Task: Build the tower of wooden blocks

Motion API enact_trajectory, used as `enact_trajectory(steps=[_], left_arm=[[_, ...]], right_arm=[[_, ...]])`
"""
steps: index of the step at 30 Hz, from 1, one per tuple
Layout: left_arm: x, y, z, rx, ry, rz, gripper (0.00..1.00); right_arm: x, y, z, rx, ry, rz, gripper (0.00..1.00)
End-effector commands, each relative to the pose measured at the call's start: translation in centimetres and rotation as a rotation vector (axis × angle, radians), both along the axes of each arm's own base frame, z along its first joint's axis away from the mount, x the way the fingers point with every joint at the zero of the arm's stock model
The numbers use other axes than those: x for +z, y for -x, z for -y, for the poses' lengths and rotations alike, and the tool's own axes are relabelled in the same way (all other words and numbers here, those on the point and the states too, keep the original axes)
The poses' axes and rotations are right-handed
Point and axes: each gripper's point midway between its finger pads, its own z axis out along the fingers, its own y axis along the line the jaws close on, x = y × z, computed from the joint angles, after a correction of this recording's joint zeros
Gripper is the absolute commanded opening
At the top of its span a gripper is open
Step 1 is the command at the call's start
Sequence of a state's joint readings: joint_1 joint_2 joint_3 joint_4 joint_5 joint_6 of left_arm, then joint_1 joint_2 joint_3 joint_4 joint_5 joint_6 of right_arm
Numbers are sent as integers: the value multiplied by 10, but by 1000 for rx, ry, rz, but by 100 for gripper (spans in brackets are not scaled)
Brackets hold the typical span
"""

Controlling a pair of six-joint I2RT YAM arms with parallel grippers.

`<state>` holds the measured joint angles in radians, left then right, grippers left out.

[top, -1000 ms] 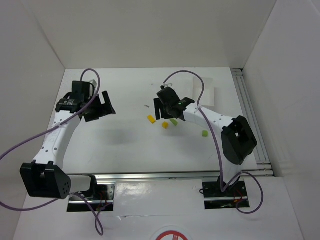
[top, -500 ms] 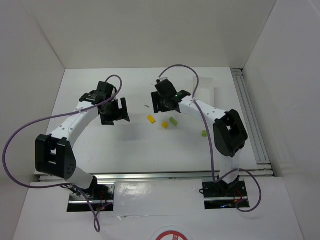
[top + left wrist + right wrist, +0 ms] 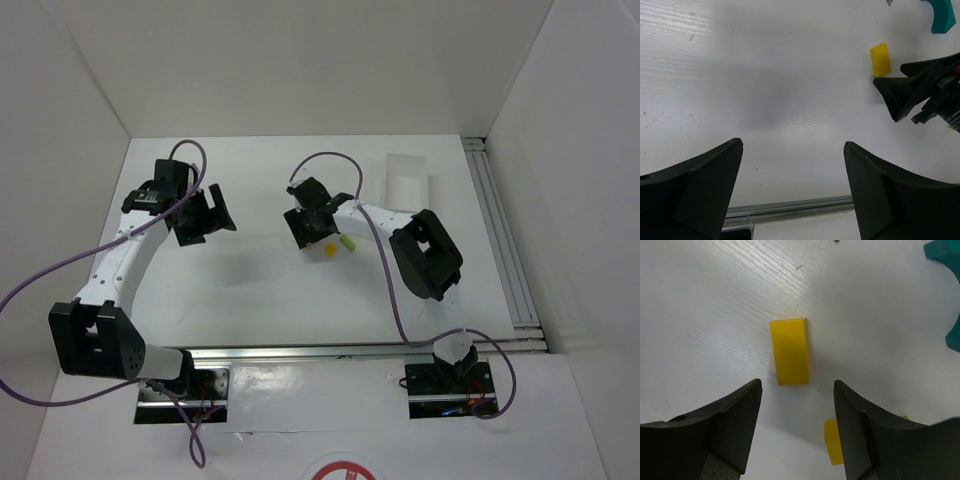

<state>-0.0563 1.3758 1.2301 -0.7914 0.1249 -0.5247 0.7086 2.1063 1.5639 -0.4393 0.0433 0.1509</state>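
Observation:
The blocks lie loose on the white table. In the right wrist view a yellow block (image 3: 790, 352) lies flat just ahead of my open, empty right gripper (image 3: 797, 385), between its finger lines. A smaller yellow block (image 3: 832, 442) lies by the right finger, and the teal arch (image 3: 946, 262) lies at the top right. From above, the right gripper (image 3: 305, 225) hides that yellow block and the arch; the small yellow block (image 3: 328, 248) and a lime-green block (image 3: 347, 242) show beside it. My left gripper (image 3: 195, 215) is open and empty, well to the left.
A white rectangular tray (image 3: 407, 185) lies at the back right. The left wrist view shows the yellow block (image 3: 879, 60), the teal arch (image 3: 941, 15) and the right gripper's fingers (image 3: 910, 90) at its right. The right arm's elbow (image 3: 428, 255) hangs over the table's right part.
My right gripper has moved left and now sits over the yellow block. My left gripper swung right and then back left. The right elbow now covers the lime cube seen earlier.

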Motion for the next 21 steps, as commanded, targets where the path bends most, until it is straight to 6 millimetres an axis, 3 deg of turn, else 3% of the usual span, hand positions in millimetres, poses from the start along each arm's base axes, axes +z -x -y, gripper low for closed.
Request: enact_trajectory(steps=[1, 5, 10, 16, 19, 21], left_arm=[[7, 2, 7, -38, 39, 21, 95], [5, 3, 11, -49, 55, 18, 95], [2, 5, 10, -56, 51, 11, 95], [1, 4, 15, -82, 74, 12, 95], [2, 4, 24, -126, 110, 15, 94], [4, 4, 34, -178, 158, 21, 94]], right_arm=[[15, -5, -14, 50, -51, 63, 67], [-1, -1, -18, 56, -17, 52, 64], [-8, -8, -15, 31, 13, 72, 58], [-11, -8, -21, 40, 14, 71, 37], [6, -9, -22, 39, -16, 104, 23], [21, -6, -19, 38, -39, 130, 23]])
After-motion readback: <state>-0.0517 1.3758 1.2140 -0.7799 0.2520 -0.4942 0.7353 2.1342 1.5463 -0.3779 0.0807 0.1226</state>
